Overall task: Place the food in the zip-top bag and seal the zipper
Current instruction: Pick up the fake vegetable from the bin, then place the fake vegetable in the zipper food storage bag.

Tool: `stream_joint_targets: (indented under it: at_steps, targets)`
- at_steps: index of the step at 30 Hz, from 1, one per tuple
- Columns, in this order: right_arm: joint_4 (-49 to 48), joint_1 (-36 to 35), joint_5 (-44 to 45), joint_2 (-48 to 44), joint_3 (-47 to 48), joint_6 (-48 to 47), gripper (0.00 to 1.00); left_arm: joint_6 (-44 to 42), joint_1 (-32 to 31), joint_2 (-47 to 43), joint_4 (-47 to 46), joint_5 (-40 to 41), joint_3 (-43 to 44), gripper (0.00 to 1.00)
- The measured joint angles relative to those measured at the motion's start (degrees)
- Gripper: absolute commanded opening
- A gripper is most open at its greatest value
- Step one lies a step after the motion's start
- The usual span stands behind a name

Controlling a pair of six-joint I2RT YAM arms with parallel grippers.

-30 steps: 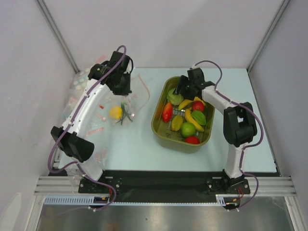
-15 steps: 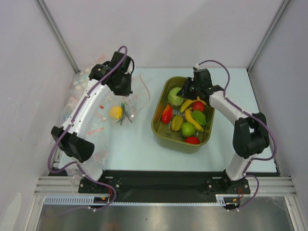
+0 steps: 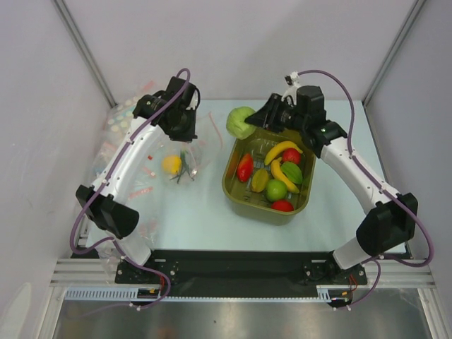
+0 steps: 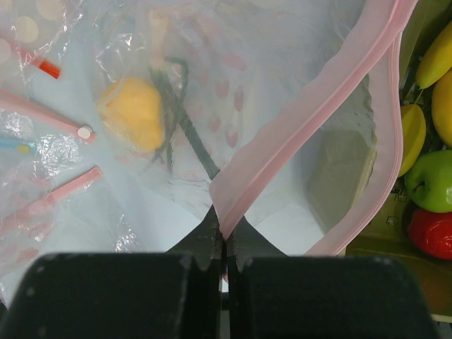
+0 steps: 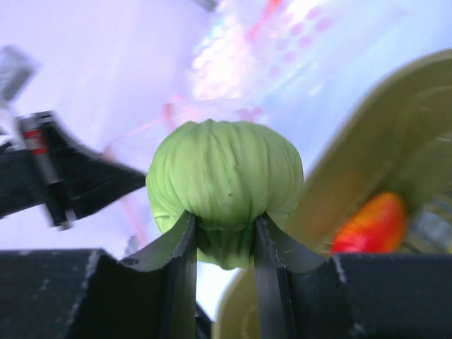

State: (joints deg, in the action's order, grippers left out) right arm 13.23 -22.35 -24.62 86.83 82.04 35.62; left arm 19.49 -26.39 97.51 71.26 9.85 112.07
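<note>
My right gripper [image 5: 224,236] is shut on a pale green ribbed toy vegetable [image 5: 226,180]. In the top view my right gripper [image 3: 253,122] holds this green vegetable [image 3: 239,121] in the air over the far left rim of the olive tub [image 3: 235,188]. My left gripper [image 4: 223,227] is shut on the pink zipper [image 4: 311,113] of the zip-top bag [image 4: 282,63] and holds the mouth open. A yellow lemon [image 4: 133,113] and a dark green stalk lie inside the bag. Seen from above, my left gripper [image 3: 186,133] stands over the bag [image 3: 196,150] and the lemon [image 3: 170,164].
The tub holds bananas [image 3: 281,150], a red tomato [image 3: 291,156], a green apple [image 3: 275,189] and several other toy foods. Clear bags printed with pastel dots [image 3: 121,116] lie along the left wall. Red-tipped strips [image 4: 46,113] lie beside the bag.
My right gripper closed on the green vegetable in the tub, lifted it and carried it left past the tub's rim toward the bag. The left gripper kept its hold.
</note>
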Motion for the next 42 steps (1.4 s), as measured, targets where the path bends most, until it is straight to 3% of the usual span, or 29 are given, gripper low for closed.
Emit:
stream_joint_targets:
  at_steps: [10, 25, 27, 30, 31, 34, 35, 42]
  targets:
    - [-1.9, -10.7, -7.8, 5.2, 8.7, 3.0, 0.14, 0.0, -0.1, 0.0, 0.1, -0.2, -0.4, 0.00]
    - [-0.4, -13.2, -6.3, 10.6, 9.5, 1.8, 0.12, 3.0, -0.2, -2.1, 2.9, -3.0, 0.2, 0.01]
    - [0.3, -13.4, -5.7, 11.2, 9.5, 1.3, 0.18, 3.1, -0.2, -2.2, 2.8, -3.0, 0.2, 0.01]
    - [2.6, -13.7, -4.4, 12.4, 10.5, 0.1, 0.53, 3.1, 0.0, -2.2, 2.8, -3.3, 0.2, 0.01]
    - [3.3, -13.9, -4.1, 13.0, 11.2, -0.2, 0.71, 3.1, 0.0, -2.2, 2.8, -3.4, 0.3, 0.01]
    - [6.1, -14.3, -2.7, 14.3, 14.2, -1.8, 0.90, 3.1, 0.6, -2.2, 3.1, -3.6, 0.8, 0.01]
    - [6.5, -14.4, -2.4, 14.3, 14.7, -2.3, 0.94, 3.2, 0.8, -2.2, 3.1, -3.8, 1.1, 0.01]
    - [6.9, -14.7, -0.5, 12.6, 16.4, -4.4, 0.90, 3.5, 2.1, -2.2, 3.0, -5.6, 3.5, 0.01]
